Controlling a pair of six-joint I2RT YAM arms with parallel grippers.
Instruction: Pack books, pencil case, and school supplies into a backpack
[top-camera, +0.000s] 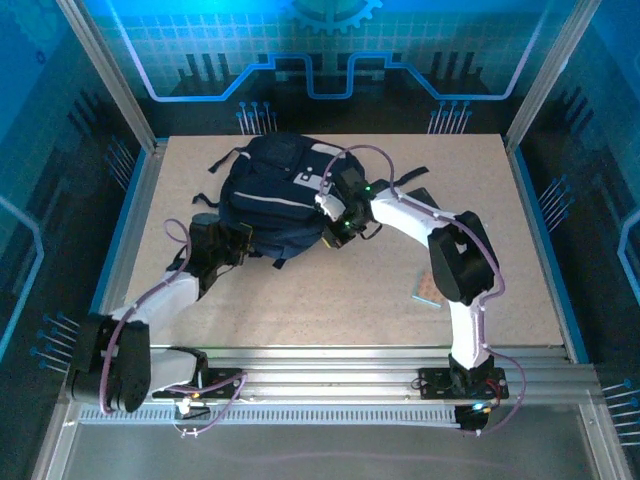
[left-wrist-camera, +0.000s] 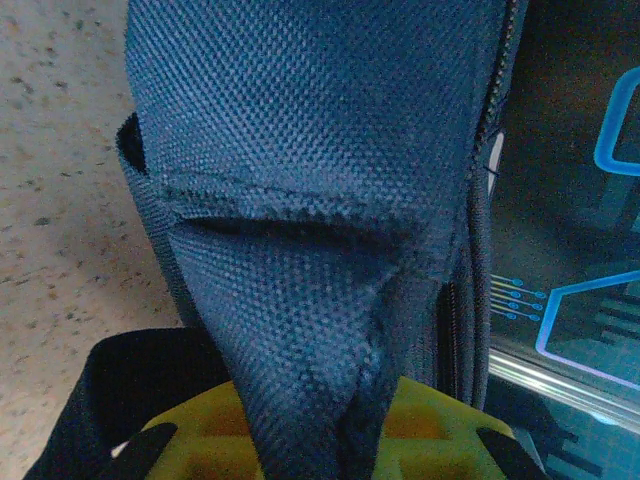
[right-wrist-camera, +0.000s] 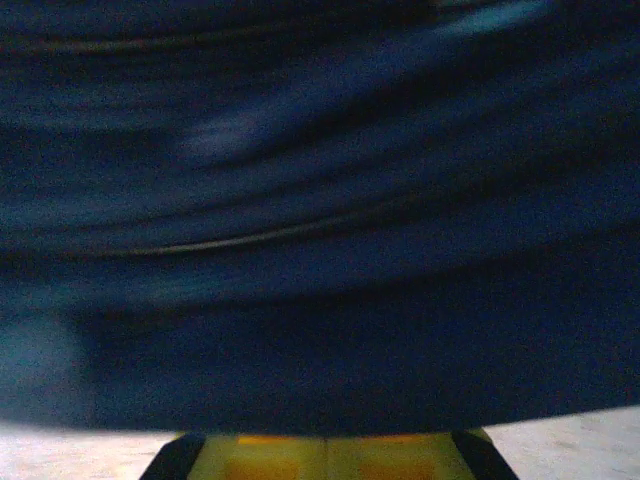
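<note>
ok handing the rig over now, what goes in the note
Left gripper shut on a fold of the backpack at its near-left edge.
Right gripper shut at the backpack's right side; whether it holds fabric is unclear.
Tan pad lies on the table by the right arm, unpacked.
Books and pencil case: cannot tell whether inside.
Left: pack the pad, check the rest.

A pale speckled table (top-camera: 330, 300) sits in a silver metal frame, with ribbed aluminium rails (top-camera: 330, 370) along its near edge. Behind the table rises a back wall (top-camera: 200, 40) printed with a white grid and glowing blue circuit lines (a gear shape at top centre), washed in cyan light. Either side of the table stand dark blue side walls (top-camera: 40, 200) with similar patterns, behind slanting metal posts (top-camera: 105, 70).
</note>
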